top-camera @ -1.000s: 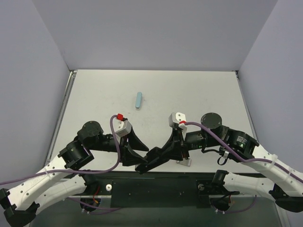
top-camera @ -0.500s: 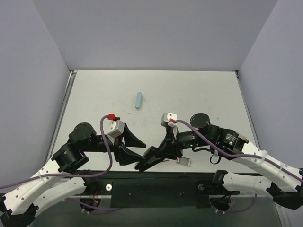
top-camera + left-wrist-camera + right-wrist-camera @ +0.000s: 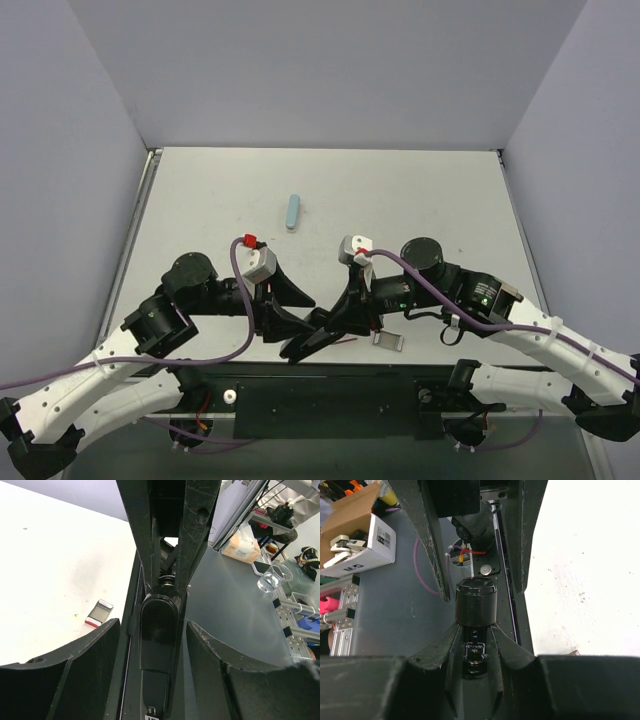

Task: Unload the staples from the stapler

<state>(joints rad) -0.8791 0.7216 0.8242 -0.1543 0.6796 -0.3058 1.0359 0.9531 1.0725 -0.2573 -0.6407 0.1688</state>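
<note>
The black stapler (image 3: pixel 303 344) is held in the air over the table's near edge, between the two arms. My right gripper (image 3: pixel 330 322) is shut on it; in the right wrist view the fingers (image 3: pixel 447 650) clamp the stapler (image 3: pixel 476 602) on both sides, at the gripper's tip (image 3: pixel 476 632). My left gripper (image 3: pixel 298 316) is open and straddles the stapler's other end. In the left wrist view the stapler (image 3: pixel 159 640) lies between its spread jaws (image 3: pixel 152 625) with a gap on each side.
A small silver piece with a red edge (image 3: pixel 388 341) lies on the table near the front edge, also in the left wrist view (image 3: pixel 98 614). A pale blue oblong bar (image 3: pixel 292 212) lies mid-table. Grey walls enclose the table (image 3: pixel 450 200).
My right gripper has moved the stapler a little to the left. My left gripper drew back to the left, then came back right around the stapler's end.
</note>
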